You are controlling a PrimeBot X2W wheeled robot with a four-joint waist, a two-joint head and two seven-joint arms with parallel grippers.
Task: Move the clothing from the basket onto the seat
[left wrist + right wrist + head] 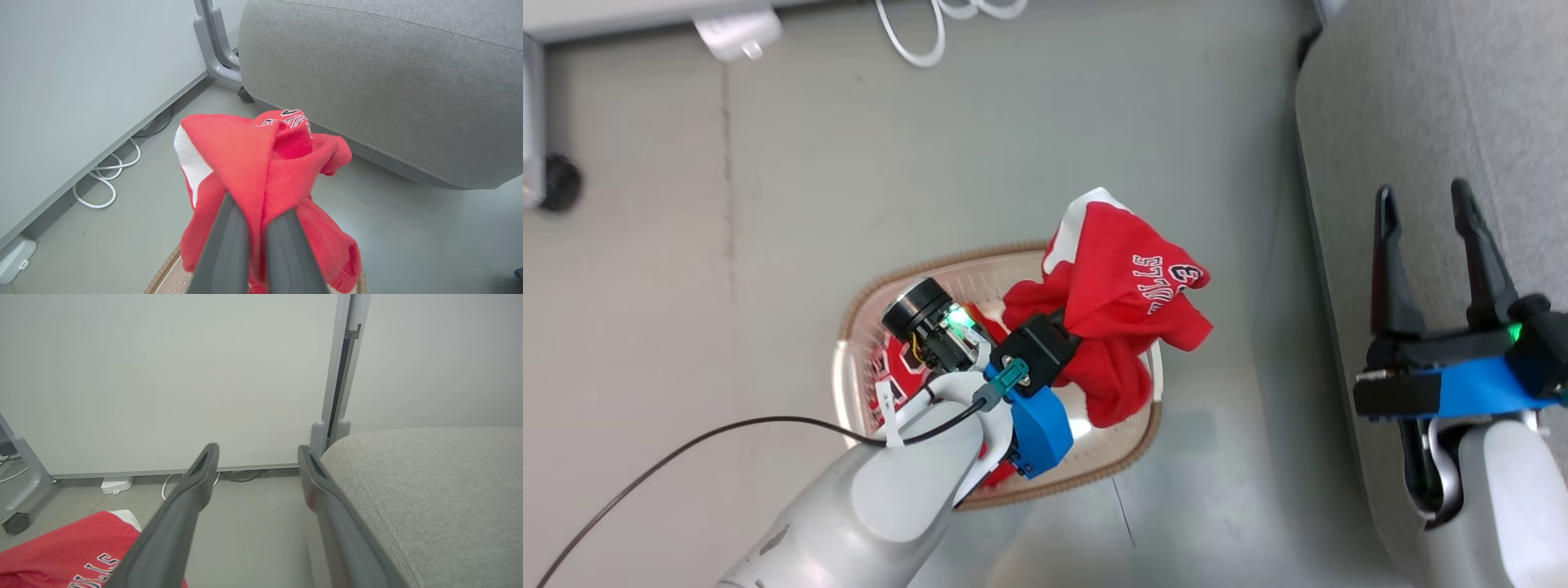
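Observation:
My left gripper (1072,320) is shut on a red garment with white trim and lettering (1125,282), holding it bunched above the basket (931,273). In the left wrist view the same garment (261,163) drapes over my closed fingers (229,245). A second red garment (894,376) lies inside the cream basket with the brown rim, partly hidden by my left arm. The grey seat (1437,122) runs along the right side. My right gripper (1421,200) hovers open over the seat's edge, nothing between its fingers (196,477). The held garment's corner (77,555) shows at lower left of the right wrist view.
White cables (931,33) and a white power adapter (737,34) lie on the grey floor by the wall. A caster wheel (560,184) of a grey frame stands at the far left. A black cable (686,445) trails from my left arm. Another frame leg (212,45) stands beside the seat (388,81).

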